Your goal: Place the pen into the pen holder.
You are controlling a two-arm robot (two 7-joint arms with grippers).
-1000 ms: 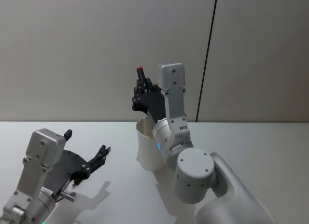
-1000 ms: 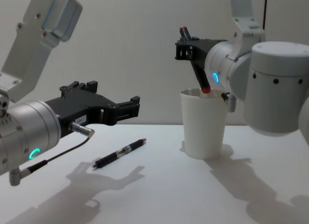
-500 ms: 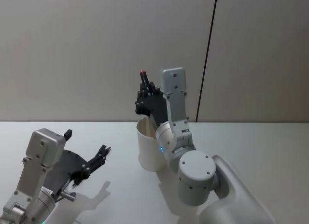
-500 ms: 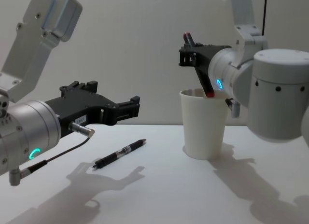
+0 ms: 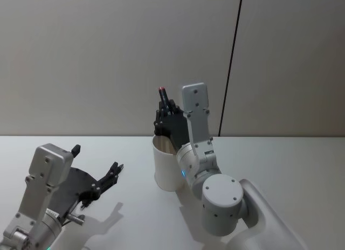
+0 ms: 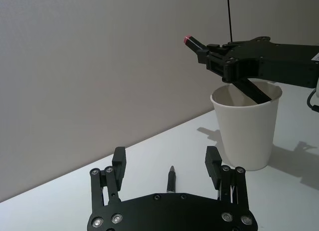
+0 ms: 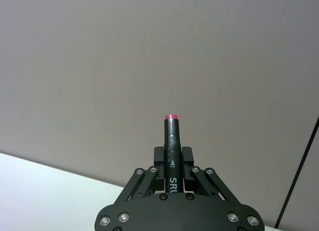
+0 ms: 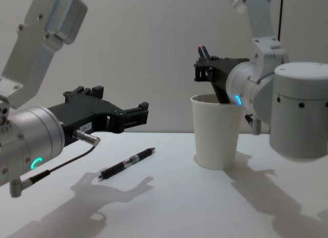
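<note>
**Right gripper clamped on pen, lower end in the holder**

Right gripper [image 8: 207,62] is closed tight on the black pen [image 7: 171,141], gripping the barrel. The red-tipped end sticks out above the fingers, and the pen is tilted. Pen holder [image 8: 216,138] stands directly under the gripper; the pen's lower end sits below the rim, inside the cup mouth. Left gripper [image 6: 166,155] hovers over the table [image 8: 169,207], jaws wide apart, nothing in them. Second pen [image 8: 127,163] lies flat on the table just below and ahead of its fingertips, apart from the holder.
</note>
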